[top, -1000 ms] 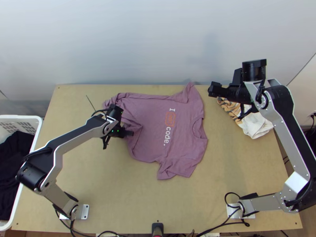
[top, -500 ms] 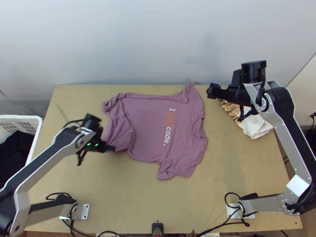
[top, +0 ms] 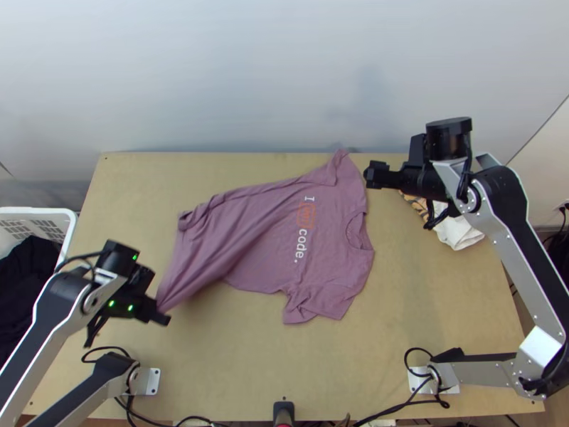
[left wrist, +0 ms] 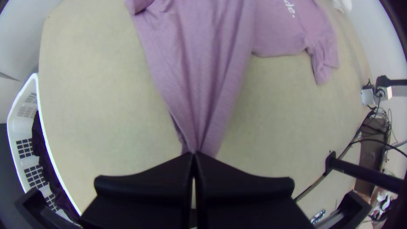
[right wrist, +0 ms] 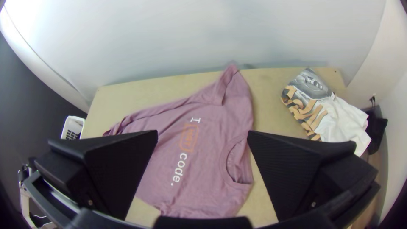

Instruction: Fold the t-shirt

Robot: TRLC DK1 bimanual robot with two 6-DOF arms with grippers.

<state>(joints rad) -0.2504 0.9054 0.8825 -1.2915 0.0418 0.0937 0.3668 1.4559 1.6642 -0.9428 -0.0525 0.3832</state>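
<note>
Drawn out toward the near left of the table, the t-shirt has its lower end stretched into a taper, where half a second ago that part lay slack and bunched. The left gripper has travelled with it, nearer its own base; the right gripper has shifted only slightly.

The shirt lies front up across the middle of the table, its lettering in sight, neckline toward the right. Long creases run from the pinch up through the body, and the far edge looks rolled or turned under. It is likely light, soft and limp, quick to wrinkle, and apt to slide whole if tugged hard. Hem corners and shoulder seams seem the best holds; a pinch in mid-cloth would gather it.

The left gripper's fingers are closed together on a gathered bit of what is probably the near hem. The right gripper's stand wide apart, holding nothing, beside the far sleeve. Beyond lies a white and patterned garment; at the left stands a white basket with dark cloth in it.
</note>
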